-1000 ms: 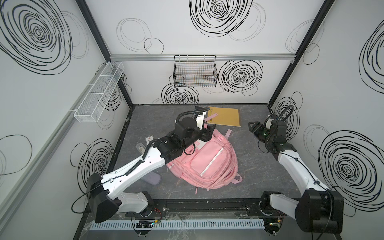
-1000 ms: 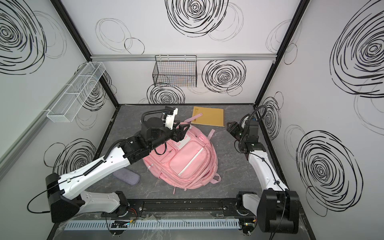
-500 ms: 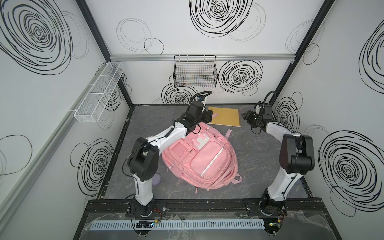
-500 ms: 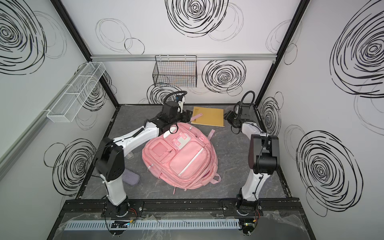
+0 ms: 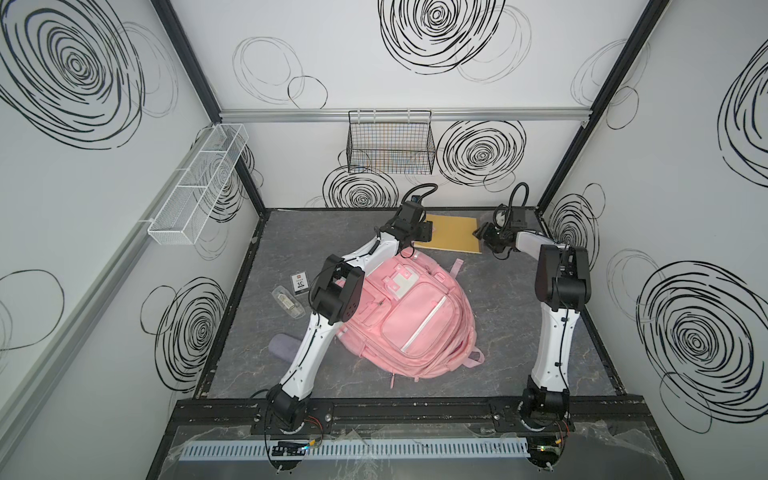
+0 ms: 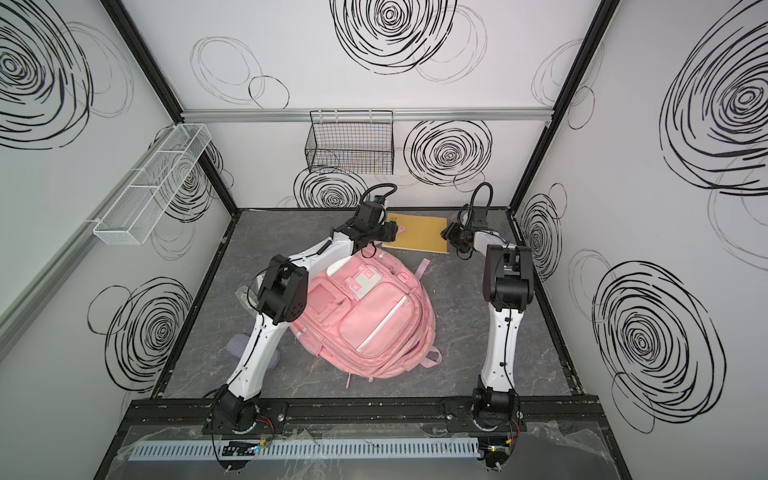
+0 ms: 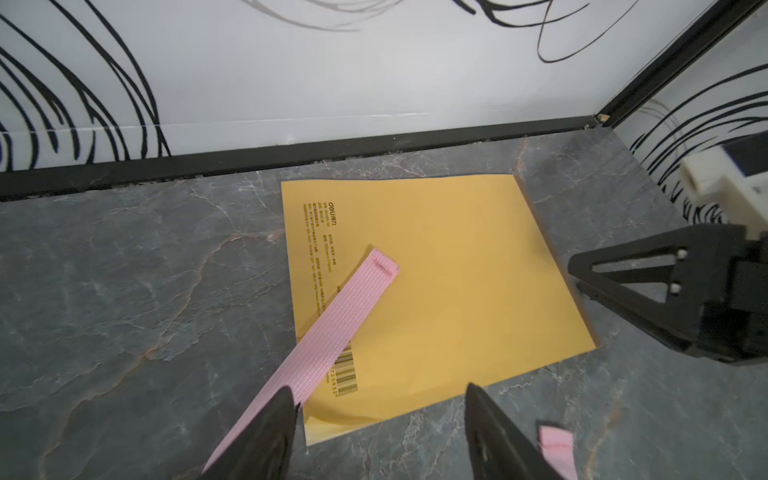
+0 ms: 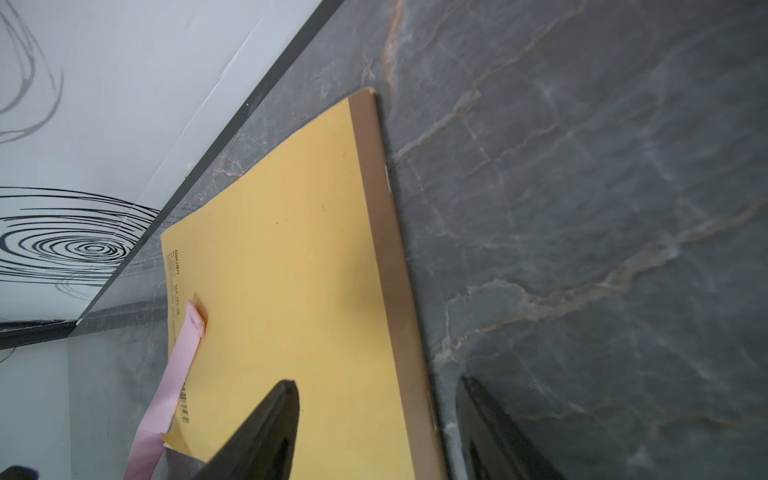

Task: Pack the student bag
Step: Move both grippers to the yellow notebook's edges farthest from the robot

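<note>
- Pink fabric: the student bag [image 5: 409, 316] lies flat, front pockets up, in the middle of the table [image 5: 519, 332], in both top views.
- Change: a second ago the left arm was bent over the bag's top end and the right arm hung back at the right side. Now both reach to the far end, flanking a yellow exercise book [image 7: 436, 282].
- The left pincer [image 7: 380, 399] has its jaws wide and empty over the book's near edge, one finger beside the pink strap [image 7: 345, 311] that lies across the cover.
- The right pincer [image 8: 376, 386] also has its jaws wide, holds nothing, and straddles the book's brown spine edge.
- Reading: the book looks like the next item to go in; no grip yet.
- The bag's top end points at the far wall, toward the book. Its long axis runs far-to-near, slightly skewed.
</note>
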Motion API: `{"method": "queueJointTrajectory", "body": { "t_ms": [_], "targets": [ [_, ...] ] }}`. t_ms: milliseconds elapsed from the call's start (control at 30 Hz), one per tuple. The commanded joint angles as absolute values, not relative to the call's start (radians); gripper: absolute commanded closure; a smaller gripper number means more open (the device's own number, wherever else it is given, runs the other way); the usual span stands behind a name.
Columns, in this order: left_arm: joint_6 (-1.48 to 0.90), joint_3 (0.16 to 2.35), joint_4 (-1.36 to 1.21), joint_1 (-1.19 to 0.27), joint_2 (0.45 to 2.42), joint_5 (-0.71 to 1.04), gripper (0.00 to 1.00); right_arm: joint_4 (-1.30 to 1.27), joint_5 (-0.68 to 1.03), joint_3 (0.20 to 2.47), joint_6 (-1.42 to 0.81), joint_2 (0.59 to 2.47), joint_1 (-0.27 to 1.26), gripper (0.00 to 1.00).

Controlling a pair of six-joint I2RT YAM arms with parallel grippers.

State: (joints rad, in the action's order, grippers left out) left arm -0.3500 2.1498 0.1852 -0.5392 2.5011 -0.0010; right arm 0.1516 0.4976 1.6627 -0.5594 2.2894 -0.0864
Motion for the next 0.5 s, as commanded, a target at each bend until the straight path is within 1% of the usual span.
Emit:
{"method": "queueJointTrajectory", "body": {
  "t_ms": [0,267,467],
  "targets": [
    [-0.395,2.206,0.214,-0.513,2.554,-0.001,0.32,0.202,0.518,1.684,-0.533,2.329,-0.085,0.36],
    [-0.458,2.275,0.221,-0.469,2.648,0.031,0.32,0.193,0.581,1.650,-0.525,2.324,-0.082,0.36],
    [-0.470,2.416,0.277,-0.472,2.752,0.033,0.33,0.206,0.605,1.640,-0.523,2.323,-0.074,0.36]
  ]
}}
